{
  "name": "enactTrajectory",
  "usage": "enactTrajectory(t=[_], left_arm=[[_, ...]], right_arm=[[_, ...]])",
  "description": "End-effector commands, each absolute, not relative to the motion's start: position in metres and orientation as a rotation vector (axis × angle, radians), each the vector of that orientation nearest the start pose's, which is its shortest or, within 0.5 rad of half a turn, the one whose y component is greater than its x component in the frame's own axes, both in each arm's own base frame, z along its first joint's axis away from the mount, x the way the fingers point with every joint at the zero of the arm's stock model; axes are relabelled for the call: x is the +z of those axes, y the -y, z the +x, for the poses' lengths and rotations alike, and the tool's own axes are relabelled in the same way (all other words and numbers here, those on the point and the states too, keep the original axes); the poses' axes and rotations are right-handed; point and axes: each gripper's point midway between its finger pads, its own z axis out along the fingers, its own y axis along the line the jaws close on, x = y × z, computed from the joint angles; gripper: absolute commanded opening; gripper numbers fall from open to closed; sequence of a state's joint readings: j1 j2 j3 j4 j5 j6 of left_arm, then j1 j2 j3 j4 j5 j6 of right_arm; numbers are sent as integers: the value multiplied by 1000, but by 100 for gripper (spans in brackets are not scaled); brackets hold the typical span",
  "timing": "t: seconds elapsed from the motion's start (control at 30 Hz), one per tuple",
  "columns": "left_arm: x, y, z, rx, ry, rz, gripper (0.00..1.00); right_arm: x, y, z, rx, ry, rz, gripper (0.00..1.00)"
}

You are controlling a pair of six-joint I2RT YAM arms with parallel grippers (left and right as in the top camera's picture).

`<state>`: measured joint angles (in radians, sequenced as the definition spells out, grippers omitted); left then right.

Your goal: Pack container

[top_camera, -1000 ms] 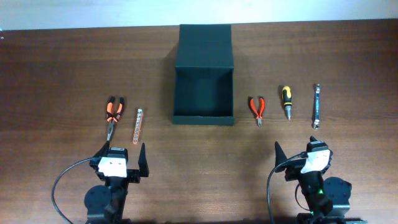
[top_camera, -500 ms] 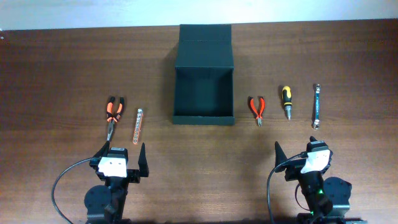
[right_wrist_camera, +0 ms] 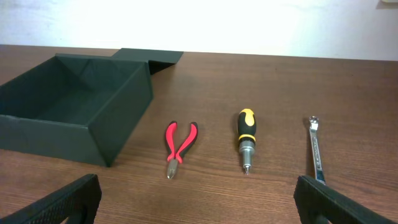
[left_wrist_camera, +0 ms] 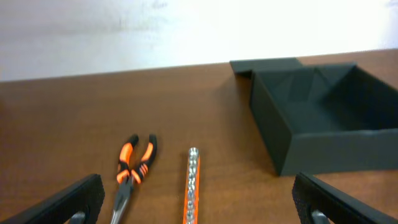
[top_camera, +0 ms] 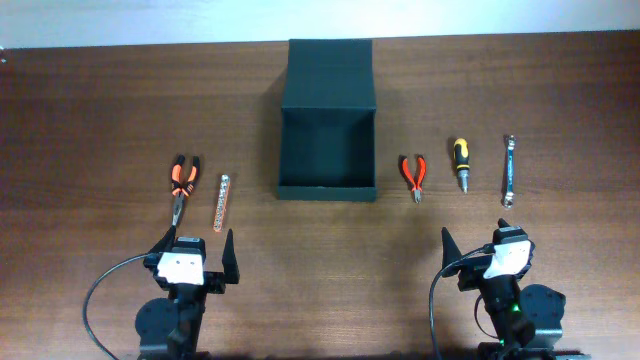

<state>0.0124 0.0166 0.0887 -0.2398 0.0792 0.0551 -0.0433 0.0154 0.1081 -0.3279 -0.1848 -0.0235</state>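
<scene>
The container (top_camera: 326, 190) is a dark green-black box at the table's middle back, open, with its flap lid lying behind it and nothing showing inside. It also shows in the left wrist view (left_wrist_camera: 336, 149) and the right wrist view (right_wrist_camera: 121, 118). My left gripper (top_camera: 197, 250) is open and empty near the front edge, its jaws (left_wrist_camera: 199, 202) facing orange-handled pliers (top_camera: 181, 185) (left_wrist_camera: 132, 171) and an orange bit strip (top_camera: 220, 200) (left_wrist_camera: 191, 186). My right gripper (top_camera: 487, 250) is open and empty, its jaws (right_wrist_camera: 199, 202) facing a black-and-yellow screwdriver.
A black-and-yellow stubby screwdriver (top_camera: 460, 163) (right_wrist_camera: 246, 138) and a silver wrench (top_camera: 508, 170) (right_wrist_camera: 317, 149) lie right of the red pliers. All the tools lie flat on the brown wooden table (top_camera: 100, 110), apart from each other and from the box.
</scene>
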Motion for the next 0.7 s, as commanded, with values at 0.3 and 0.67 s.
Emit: enactTrajectory(t=[0.3, 0.67], left_arm=[[214, 21, 229, -123, -1643, 76, 99], [285, 3, 267, -45, -1961, -16, 99]], right_arm=[[172, -50, 223, 265, -1720, -238, 99], [247, -30, 222, 191, -1975, -124, 99]])
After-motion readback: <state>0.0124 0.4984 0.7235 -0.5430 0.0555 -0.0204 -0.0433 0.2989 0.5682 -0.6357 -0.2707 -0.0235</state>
